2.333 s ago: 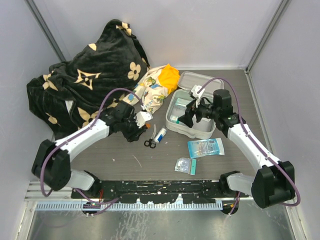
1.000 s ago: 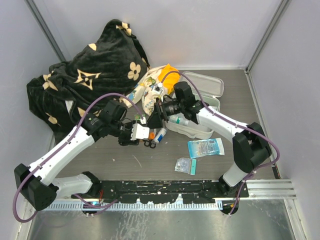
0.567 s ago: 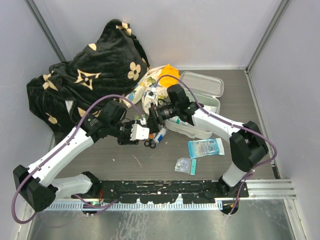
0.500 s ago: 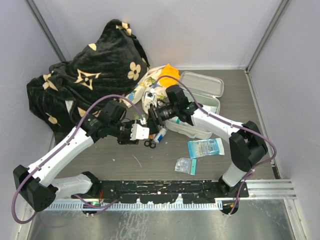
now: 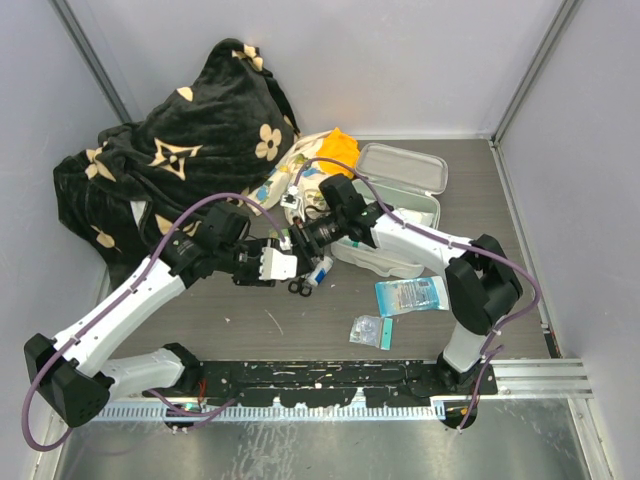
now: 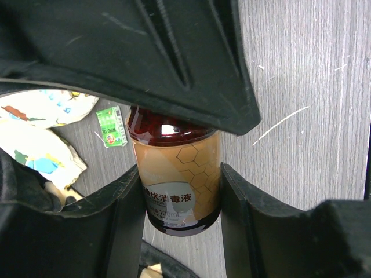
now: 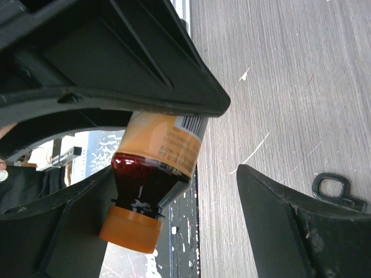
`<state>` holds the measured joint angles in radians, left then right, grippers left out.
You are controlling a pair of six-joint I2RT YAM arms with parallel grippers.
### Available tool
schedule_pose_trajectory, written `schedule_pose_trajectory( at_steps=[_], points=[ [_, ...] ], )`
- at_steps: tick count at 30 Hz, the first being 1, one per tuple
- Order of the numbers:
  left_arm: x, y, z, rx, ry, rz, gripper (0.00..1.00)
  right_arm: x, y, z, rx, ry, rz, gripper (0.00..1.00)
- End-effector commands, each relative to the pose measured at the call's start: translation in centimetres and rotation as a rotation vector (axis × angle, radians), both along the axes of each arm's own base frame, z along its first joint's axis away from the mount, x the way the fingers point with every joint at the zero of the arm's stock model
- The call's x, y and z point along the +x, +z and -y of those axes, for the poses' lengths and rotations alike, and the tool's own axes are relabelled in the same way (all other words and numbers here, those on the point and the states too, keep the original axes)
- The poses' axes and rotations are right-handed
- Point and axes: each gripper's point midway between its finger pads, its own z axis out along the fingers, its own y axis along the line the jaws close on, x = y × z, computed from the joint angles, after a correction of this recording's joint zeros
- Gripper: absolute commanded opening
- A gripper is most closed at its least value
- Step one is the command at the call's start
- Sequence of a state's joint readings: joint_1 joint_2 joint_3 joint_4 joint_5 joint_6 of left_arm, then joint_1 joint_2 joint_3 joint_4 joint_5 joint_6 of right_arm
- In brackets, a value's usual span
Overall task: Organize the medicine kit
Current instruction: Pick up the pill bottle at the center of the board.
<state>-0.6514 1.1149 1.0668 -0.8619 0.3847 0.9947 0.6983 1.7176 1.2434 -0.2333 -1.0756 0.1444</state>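
The medicine kit, a pale grey zip case, lies open right of centre with its lid hinged back. My left gripper is shut on a bottle with an orange honeycomb label and dark red liquid, held at its base between both fingers. My right gripper is open and straddles the bottle's orange cap end. The cap lies close to the right gripper's left finger; its right finger stands well apart. The bottle is above the table, left of the kit.
Black scissors and a small tube lie below the grippers. A blue packet and small sachets lie in front of the kit. A floral-and-orange cloth bundle and a black blanket fill the back left.
My right arm has swung left from over the kit to the left gripper and closed in on the bottle. The left gripper has shifted slightly and kept hold of the bottle.
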Motion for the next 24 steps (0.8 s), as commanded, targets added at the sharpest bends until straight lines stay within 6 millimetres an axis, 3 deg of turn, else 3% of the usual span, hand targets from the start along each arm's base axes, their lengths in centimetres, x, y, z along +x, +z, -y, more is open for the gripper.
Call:
schedule_pose_trajectory(
  at_steps=[1, 7, 18, 24],
  points=[
    [0.2, 1.8, 1.1, -0.065, -0.051, 0.063, 0.05, 1.1, 2.6, -1.0, 0.054, 0.008, 0.071, 0.86],
    [0.3, 1.7, 1.2, -0.066, -0.051, 0.062, 0.06, 0.7, 2.5, -1.8, 0.049, 0.024, 0.053, 0.83],
    [0.6, 1.1, 1.0, -0.055, -0.031, 0.066, 0.08, 0.4, 2.5, -2.1, 0.053, 0.047, 0.039, 0.56],
    [0.2, 0.9, 1.0, -0.068, -0.028, 0.058, 0.2, 1.8, 2.4, -1.5, 0.042, 0.003, 0.078, 0.39]
  ],
)
